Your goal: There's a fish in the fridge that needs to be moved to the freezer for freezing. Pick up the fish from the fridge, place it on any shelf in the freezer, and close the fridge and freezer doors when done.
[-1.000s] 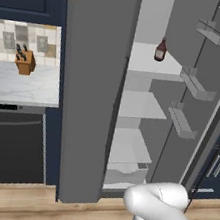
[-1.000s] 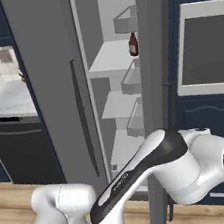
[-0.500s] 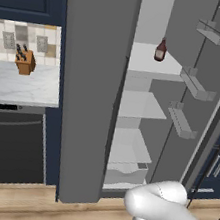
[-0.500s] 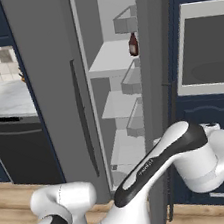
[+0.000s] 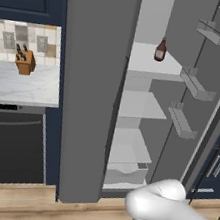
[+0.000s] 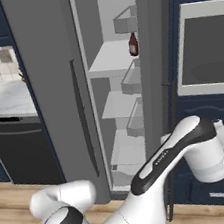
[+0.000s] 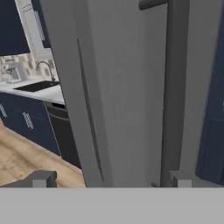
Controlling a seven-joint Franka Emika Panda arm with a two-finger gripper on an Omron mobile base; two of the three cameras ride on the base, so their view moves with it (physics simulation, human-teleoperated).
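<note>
In the upper middle of the left base view, the top white shelf of the open fridge carries a dark brown bottle, upright near its right edge. Two more white shelves lie below it at centre frame. At left, the marble counter bears a wooden knife block. Wood floor runs along the bottom.

The arm is bent low, its hand spread wide, empty.
</note>
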